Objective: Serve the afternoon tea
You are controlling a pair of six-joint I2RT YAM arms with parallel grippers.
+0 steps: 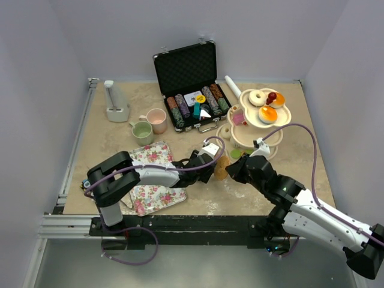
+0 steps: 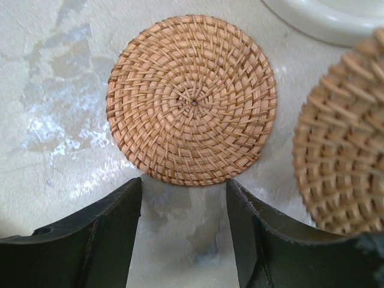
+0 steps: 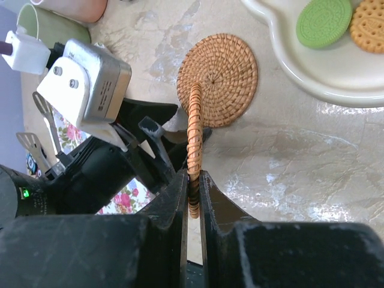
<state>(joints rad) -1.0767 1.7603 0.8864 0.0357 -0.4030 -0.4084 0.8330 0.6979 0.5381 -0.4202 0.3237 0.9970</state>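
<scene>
The right pincer (image 3: 192,180) is clamped on the rim of a round woven rattan disc, the upright coaster (image 3: 194,126). It stands on edge, its long line running straight out ahead of the fingers. Just beyond lies the flat coaster (image 2: 192,99) on the marbled surface (image 2: 60,90), directly ahead of the left pincer (image 2: 183,192), which gapes wide and empty. The glossy cream scalloped stand (image 3: 336,78) sits ahead-right of the right pincer and carries a ridged green biscuit (image 3: 324,22).
</scene>
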